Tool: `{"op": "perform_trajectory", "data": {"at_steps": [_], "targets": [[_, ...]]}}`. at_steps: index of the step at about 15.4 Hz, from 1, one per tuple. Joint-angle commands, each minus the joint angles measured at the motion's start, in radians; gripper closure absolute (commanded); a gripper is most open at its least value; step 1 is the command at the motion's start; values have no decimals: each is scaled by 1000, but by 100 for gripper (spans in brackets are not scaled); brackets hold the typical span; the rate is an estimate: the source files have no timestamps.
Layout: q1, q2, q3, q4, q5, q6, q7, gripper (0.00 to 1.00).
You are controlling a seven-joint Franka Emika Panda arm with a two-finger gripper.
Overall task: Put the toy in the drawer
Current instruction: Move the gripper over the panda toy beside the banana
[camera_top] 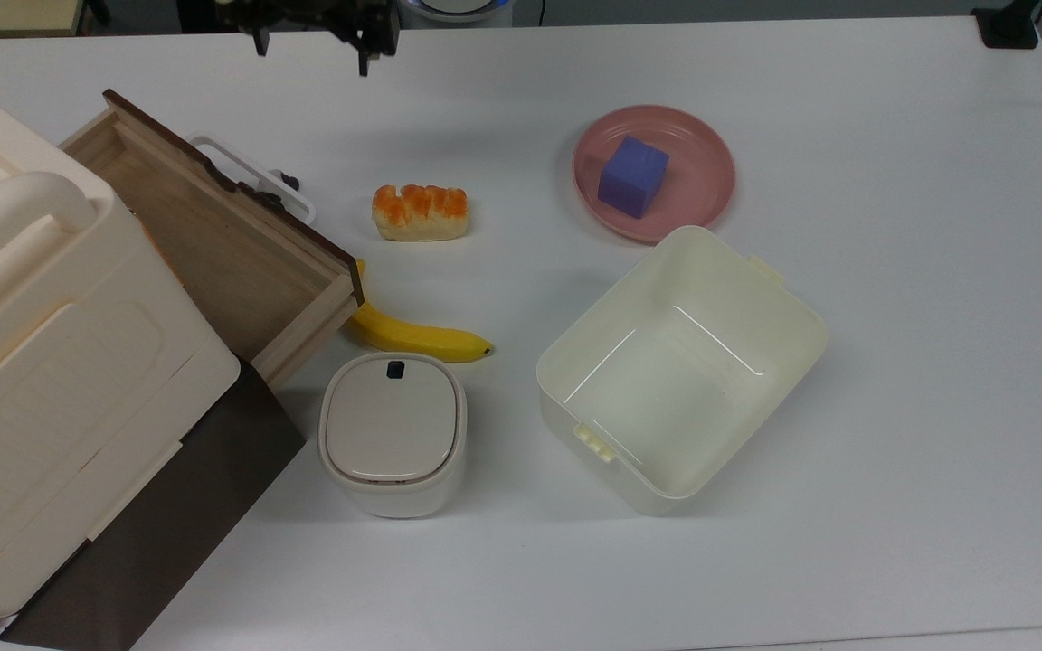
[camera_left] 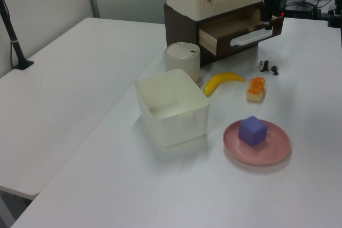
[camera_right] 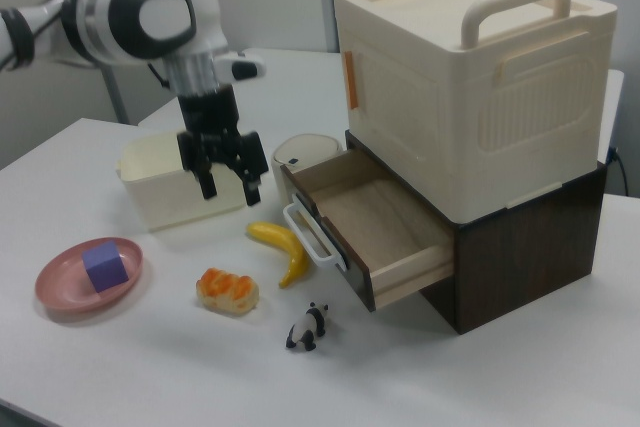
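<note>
The black two-finger gripper [camera_right: 227, 179] hangs empty with fingers spread, above the white table [camera_right: 120, 367] and well apart from its target. In the right view, the tiny black-and-white panda figurine [camera_right: 308, 327] stands near the table's front edge, just beside the open light-wood drawer [camera_right: 375, 219] with its white handle. So small a toy could tip or squirt out if the fingers close off-centre, and a low approach might clip the handle.
</note>
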Motion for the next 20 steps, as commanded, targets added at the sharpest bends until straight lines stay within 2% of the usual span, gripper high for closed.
{"op": "perform_trajectory", "data": {"at_steps": [1,4,9,12,20], "targets": [[-16,-28,2,-143,-70,133,46,0],[-32,-26,2,-252,-151,240,55,0],[-59,-14,2,-370,-209,391,109,0],[-72,27,0,-382,-220,442,121,0],[-97,89,-2,-379,-255,554,260,0]]}}
